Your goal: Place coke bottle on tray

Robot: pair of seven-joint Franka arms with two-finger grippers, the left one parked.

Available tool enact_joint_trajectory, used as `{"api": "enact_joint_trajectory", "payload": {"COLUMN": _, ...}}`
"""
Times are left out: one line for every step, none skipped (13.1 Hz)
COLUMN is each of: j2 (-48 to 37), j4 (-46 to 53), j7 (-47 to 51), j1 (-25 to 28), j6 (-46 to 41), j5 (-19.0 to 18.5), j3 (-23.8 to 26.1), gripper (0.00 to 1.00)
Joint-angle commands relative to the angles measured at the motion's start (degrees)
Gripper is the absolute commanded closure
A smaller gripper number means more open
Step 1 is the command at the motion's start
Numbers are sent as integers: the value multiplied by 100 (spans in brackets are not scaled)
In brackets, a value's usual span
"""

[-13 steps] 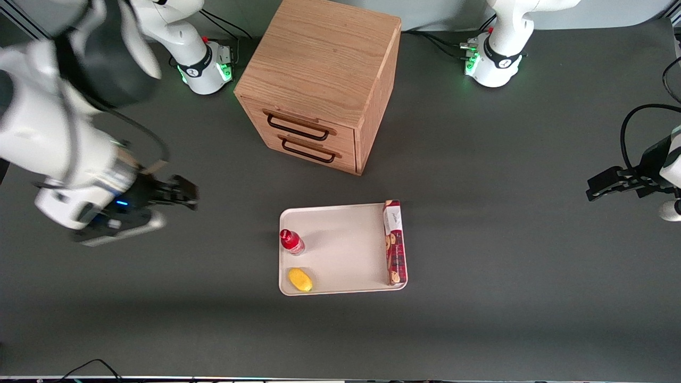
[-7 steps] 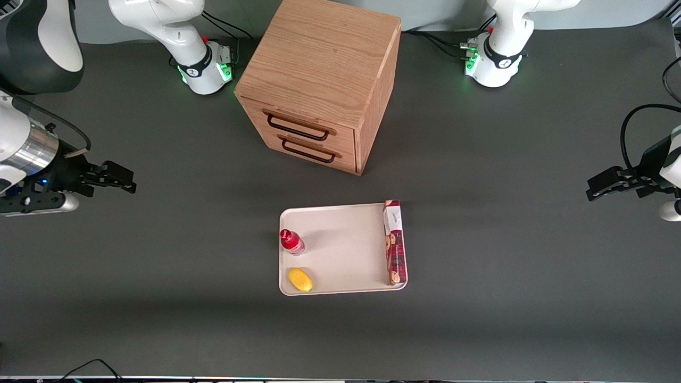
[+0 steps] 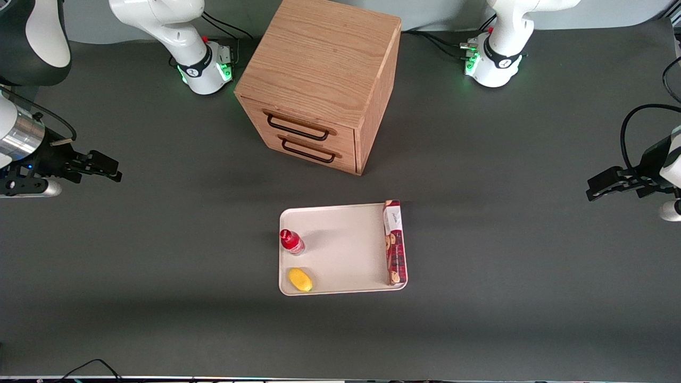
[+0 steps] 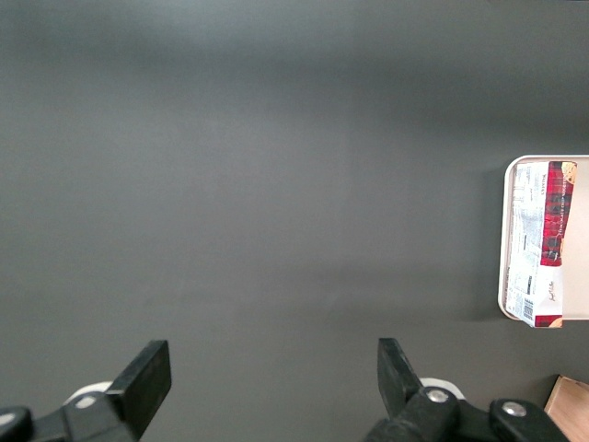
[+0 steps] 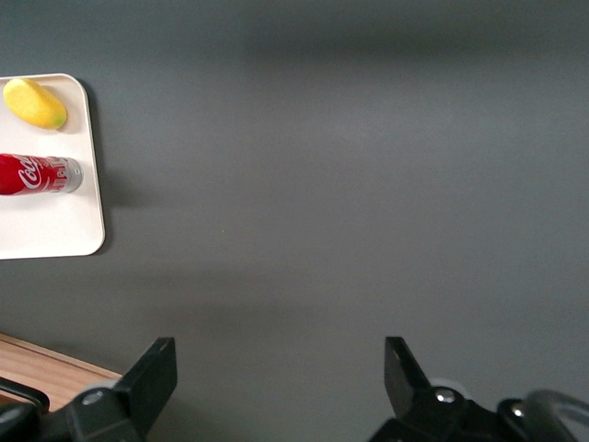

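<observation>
The small red coke bottle (image 3: 291,241) stands on the flat off-white tray (image 3: 346,250), well apart from the black gripper (image 3: 109,169), whose fingers (image 5: 147,378) are spread wide, empty.

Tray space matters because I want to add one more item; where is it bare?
The tray is bare in its middle, between the coke bottle and lemon along one edge and the biscuit box along the other. The gripper, fingers open, hangs toward the working arm's end.
</observation>
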Motion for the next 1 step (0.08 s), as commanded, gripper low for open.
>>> {"api": "enact_joint_trajectory", "payload": {"j2": -21, "j4": 90, "j7": -42, "j1": -21, "j6": 83, "j5": -148, "j3": -31, "gripper": 0}}
